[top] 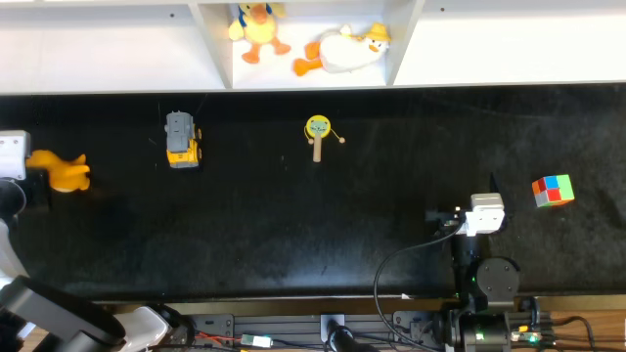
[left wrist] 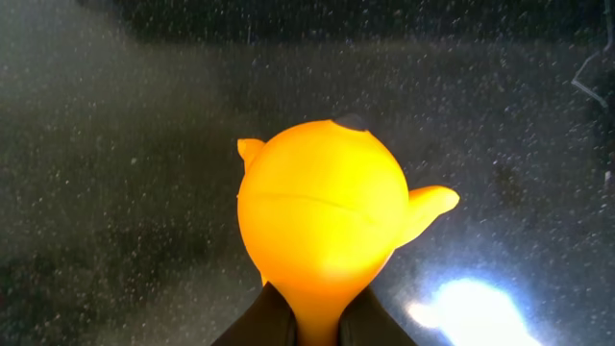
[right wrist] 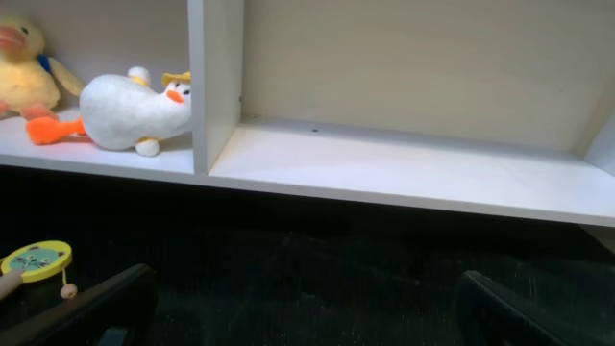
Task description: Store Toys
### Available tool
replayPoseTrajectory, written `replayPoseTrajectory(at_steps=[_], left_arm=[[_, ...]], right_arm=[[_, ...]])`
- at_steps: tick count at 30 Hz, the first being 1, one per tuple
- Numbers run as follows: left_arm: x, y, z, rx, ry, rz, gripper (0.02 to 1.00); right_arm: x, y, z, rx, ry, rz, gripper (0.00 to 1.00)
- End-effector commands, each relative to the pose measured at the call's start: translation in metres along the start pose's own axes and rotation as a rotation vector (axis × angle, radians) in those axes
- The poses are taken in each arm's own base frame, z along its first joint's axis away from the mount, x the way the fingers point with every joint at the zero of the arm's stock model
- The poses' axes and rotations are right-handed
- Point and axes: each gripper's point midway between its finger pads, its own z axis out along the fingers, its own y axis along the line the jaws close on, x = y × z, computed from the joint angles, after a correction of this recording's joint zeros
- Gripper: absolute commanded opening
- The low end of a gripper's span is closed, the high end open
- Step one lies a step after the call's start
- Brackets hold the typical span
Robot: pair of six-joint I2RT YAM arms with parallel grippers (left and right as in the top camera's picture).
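- Carry step: pinching orange toy [left wrist: 322, 207] in left pincer [left wrist: 312, 325], at left edge of worktop [top: 293, 225].
- Holding right pincer [right wrist: 307, 309] spread, facing shelf [right wrist: 404, 168].
- Next, probably: lift, carry to shelf, release.

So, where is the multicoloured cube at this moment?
In the top view the multicoloured cube sits on the black table far right, just beyond the right pincer, apart from it.

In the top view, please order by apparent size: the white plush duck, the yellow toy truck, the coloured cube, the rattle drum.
Largest: white plush duck.
Then: yellow toy truck.
Then: coloured cube.
Smallest: rattle drum, though cube and drum are close.
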Motion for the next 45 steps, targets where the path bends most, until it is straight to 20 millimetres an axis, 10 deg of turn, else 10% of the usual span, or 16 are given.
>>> replayPoseTrajectory(at_steps=[1, 31, 45], left_arm=[[-0.024, 0.001, -0.016, -0.005, -0.086, -0.046, 0.036], [-0.158, -0.011, -0.047, -0.097, -0.402, -0.265, 0.036], [-0.178, -0.016, -0.022, -0.068, -0.372, -0.233, 0.042]], right_arm=[[0.003, 0.001, 0.0, -0.004, -0.002, 0.007, 0.996], [0.003, 0.001, 0.0, -0.004, -0.002, 0.007, 0.996], [0.003, 0.001, 0.0, -0.004, -0.002, 0.007, 0.996]])
